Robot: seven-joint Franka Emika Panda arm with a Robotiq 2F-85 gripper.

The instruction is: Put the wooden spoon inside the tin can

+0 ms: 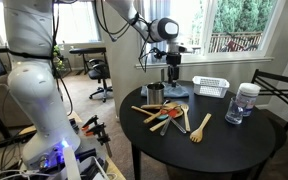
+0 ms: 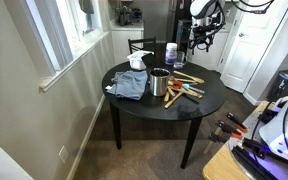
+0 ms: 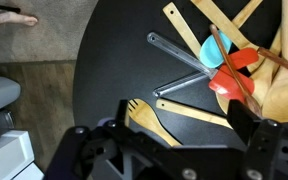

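Several wooden spoons lie in a pile of utensils [image 1: 170,116] on the round black table [image 1: 224,140]; the pile also shows in the other exterior view [image 2: 184,88]. In the wrist view a wooden forked spoon [image 3: 144,114] and a long wooden spoon handle [image 3: 194,113] lie between my fingers. The dull grey tin can [image 1: 155,93] stands upright beside the pile and shows in both exterior views [image 2: 159,83]; it is out of the wrist view. My gripper [image 1: 172,73] [image 3: 184,128] hangs open and empty above the pile.
A blue spatula [image 3: 216,52] and a red spatula [image 3: 234,72] lie among the spoons, and a lone wooden fork [image 1: 199,127] lies apart. A white slatted basket [image 1: 211,87] and a clear jar [image 1: 246,102] stand on the table. A blue cloth [image 2: 131,85] lies by the can.
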